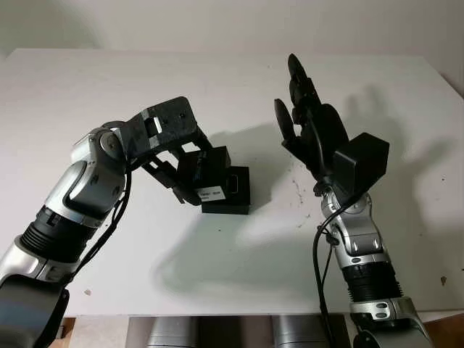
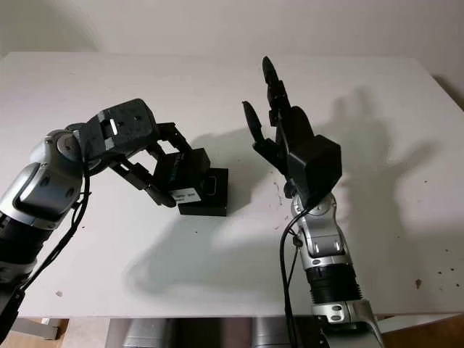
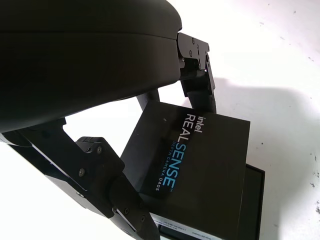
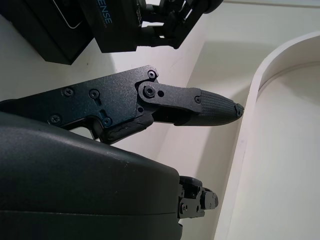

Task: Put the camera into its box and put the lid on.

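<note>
Here, the black box [image 1: 233,190] sits near the middle of the white desk [image 1: 87,80]. The left hand [image 1: 170,156] is just beside the box, on its left side, and its fingers [image 3: 200,85] are wrapped around the black lid [image 3: 195,165]. One finger is on the far edge of the lid and the others are on the near edge. The lid has the words "intel REALSENSE" printed on its top. It is held a little above the box and off to the left, so it only covers part of the box. It looks a bit tilted. A white sticker [image 1: 211,193] shows on the side facing the robot, but I cannot tell if it is on the lid or on the box.

The part of the box not under the lid shows a dark, shiny inside. I cannot tell if the camera is in there.

The right hand [image 1: 308,119] is up in the air to the right of the box, well apart from it. It holds nothing and is open, with its fingers [image 4: 200,107] pointing up and away from the robot. A black block [image 1: 360,165] sits on the wrist below that hand.

The two hands throw dark shadows on the desk around the box. There are also some small dark specks [image 1: 297,190] on the desk to the right of the box.
</note>
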